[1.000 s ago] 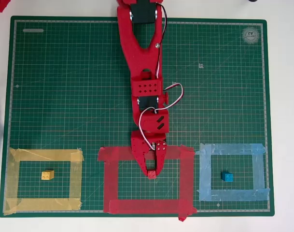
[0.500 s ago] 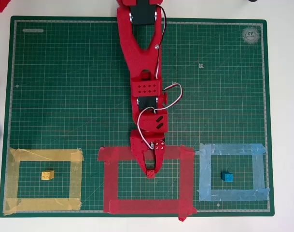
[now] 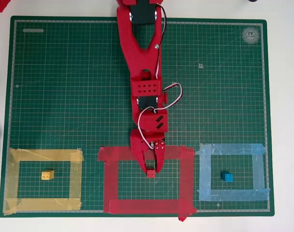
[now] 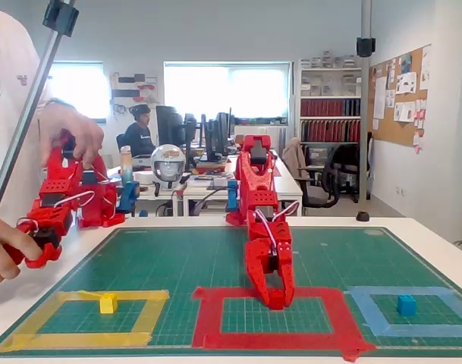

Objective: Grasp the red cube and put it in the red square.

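Two jaws of the gripper (image 3: 151, 170) are opening around the red cube (image 3: 150, 173), low inside the red square (image 3: 113, 181), to release it.

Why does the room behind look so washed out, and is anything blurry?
In the fixed view the windows are overexposed, while the hand stays fairly sharp; in the overhead view light is even on the green mat, with a smeared grey blur at the left edge.

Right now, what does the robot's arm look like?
The arm is bright red plastic, built from chunky linked pieces. One block has a grid of small holes. Black motors sit between the parts, and thin white, red and black cables loop beside it. Its tool ends in two pointed red fingers.
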